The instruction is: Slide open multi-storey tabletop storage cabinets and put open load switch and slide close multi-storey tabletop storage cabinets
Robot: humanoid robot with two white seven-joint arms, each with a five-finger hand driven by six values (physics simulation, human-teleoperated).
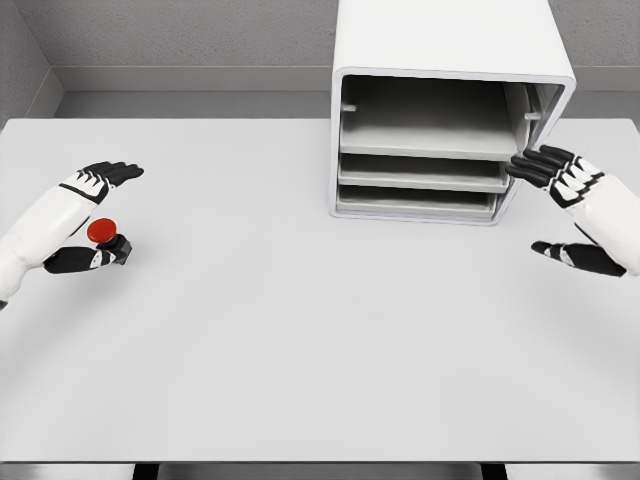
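Observation:
The load switch (pixel 104 232), a small dark body with a red round button, lies on the table near its left edge. My left hand (pixel 128 210) is around it, fingers (pixel 112 172) stretched out beyond it and thumb just in front of it, open and not closed on it. The white multi-storey cabinet (pixel 445 60) stands at the back right of centre; its tall top level shows a grey inside, with two low drawers (pixel 420 178) beneath. My right hand (pixel 527 205) is open at the cabinet's front right edge, fingertips (pixel 530 165) touching or nearly touching the frame.
The white table (pixel 300 330) spreads wide in front of the cabinet, with its front edge at the bottom of the view. A grey wall rises behind the table and the cabinet.

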